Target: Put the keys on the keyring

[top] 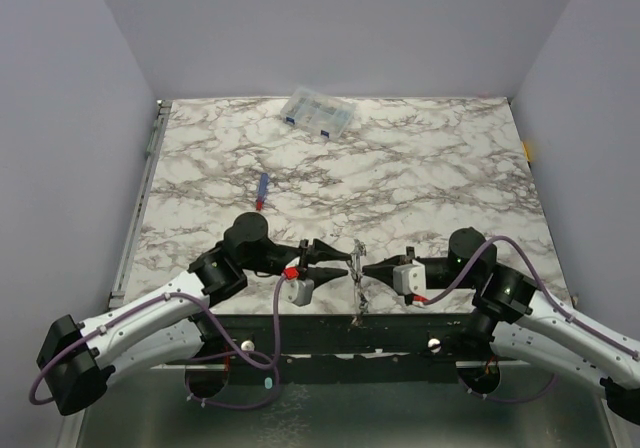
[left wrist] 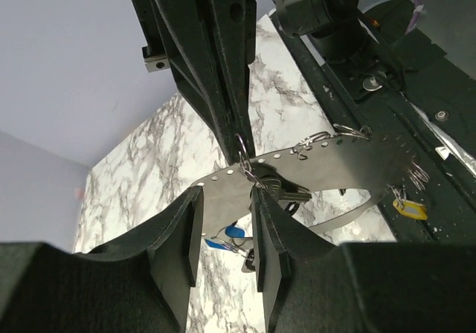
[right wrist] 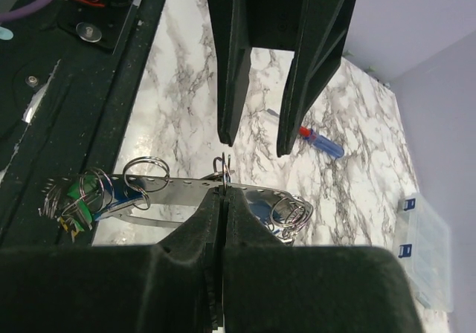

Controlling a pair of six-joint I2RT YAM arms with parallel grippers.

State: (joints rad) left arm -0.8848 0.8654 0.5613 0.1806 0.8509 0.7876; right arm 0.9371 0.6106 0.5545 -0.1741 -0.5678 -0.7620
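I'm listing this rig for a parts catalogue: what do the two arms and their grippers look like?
Both the left arm and right arm have white link shells with black joints. A purple cable loops along each. The left gripper and right gripper are black with long tapered jaws; a white block sits beneath each wrist.

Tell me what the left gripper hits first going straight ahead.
The left gripper meets the thin grey perforated metal keyring first, between its open fingers; just behind, probably, the right gripper shut on it.
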